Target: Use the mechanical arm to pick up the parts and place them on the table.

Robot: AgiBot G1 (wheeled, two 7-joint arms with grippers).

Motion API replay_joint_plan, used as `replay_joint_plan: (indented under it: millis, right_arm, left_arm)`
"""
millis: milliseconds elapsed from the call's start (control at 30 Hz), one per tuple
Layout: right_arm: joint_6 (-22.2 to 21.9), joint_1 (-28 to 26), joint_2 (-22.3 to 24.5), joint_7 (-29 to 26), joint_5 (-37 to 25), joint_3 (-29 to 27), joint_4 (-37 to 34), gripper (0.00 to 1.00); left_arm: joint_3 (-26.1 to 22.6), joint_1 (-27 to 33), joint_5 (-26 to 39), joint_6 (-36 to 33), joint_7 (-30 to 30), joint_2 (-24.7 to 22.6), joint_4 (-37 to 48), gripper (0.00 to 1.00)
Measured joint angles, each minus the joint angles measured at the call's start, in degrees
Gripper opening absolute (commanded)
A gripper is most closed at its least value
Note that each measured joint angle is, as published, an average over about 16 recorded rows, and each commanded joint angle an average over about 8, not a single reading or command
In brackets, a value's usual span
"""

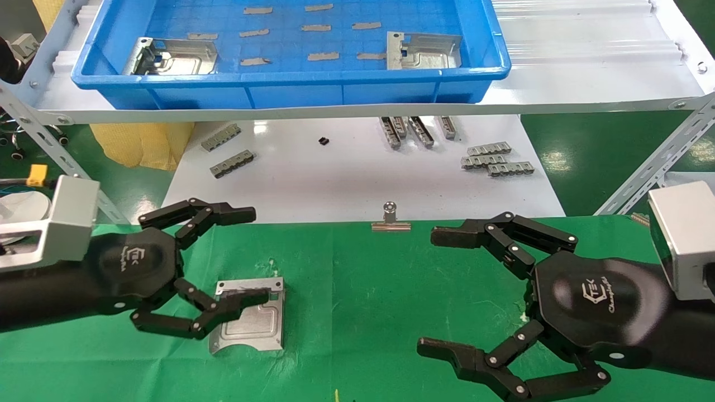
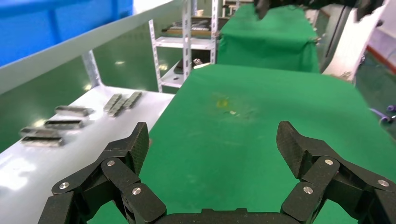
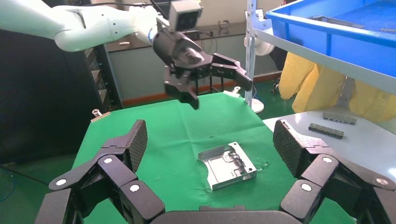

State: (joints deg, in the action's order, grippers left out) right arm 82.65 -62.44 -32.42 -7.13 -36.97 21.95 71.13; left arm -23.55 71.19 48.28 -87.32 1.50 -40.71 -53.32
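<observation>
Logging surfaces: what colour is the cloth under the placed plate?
Bright green wrinkled cloth, clearest in the head view.

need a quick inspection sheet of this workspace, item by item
surface: green cloth table, wrinkled, binder clip on its far edge
job's things: one silver part flat on the cloth; two more parts in the blue bin on the shelf
clutter: grey toothed bars on the white tabletop; thin strips in the bin
grippers: left gripper open above the placed part, not touching it; right gripper open over bare cloth
cables: yellow connector at far left
surroundings: yellow bag, metal racks
</observation>
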Motion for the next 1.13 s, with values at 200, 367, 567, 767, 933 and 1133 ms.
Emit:
replay_joint_plan:
  millis: [200,367,567,767,933,1133]
  right_arm:
    - [0.0,0.0,0.0,0.0,0.0,0.0,0.0,1.0]
    - [0.0,0.0,0.0,0.0,0.0,0.0,0.0,1.0]
    - [0.0,0.0,0.0,0.0,0.0,0.0,0.0,1.0]
    - [0.0,0.0,0.0,0.0,0.0,0.0,0.0,1.0]
    - [0.0,0.0,0.0,0.0,0.0,0.0,0.0,1.0]
    - [0.0,0.0,0.0,0.0,0.0,0.0,0.0,1.0]
  left_arm:
    - [2.7,-3.5,-2.3,0.6,-4.4,2.0,-7.3,1.0]
    - [4.9,-6.2,-4.1,1.1,-7.9,3.7,-13.1,1.0]
    - [7.0,-9.0,-6.0,1.5,-11.3,5.3,-19.0,1.0]
    - [8.1,-10.4,-7.0,1.7,-12.8,6.1,-21.9,1.0]
    - [8.3,-10.6,-7.2,1.8,-13.0,6.3,-22.4,1.0]
    - [8.2,-10.4,-7.1,1.8,-12.8,6.2,-21.9,1.0]
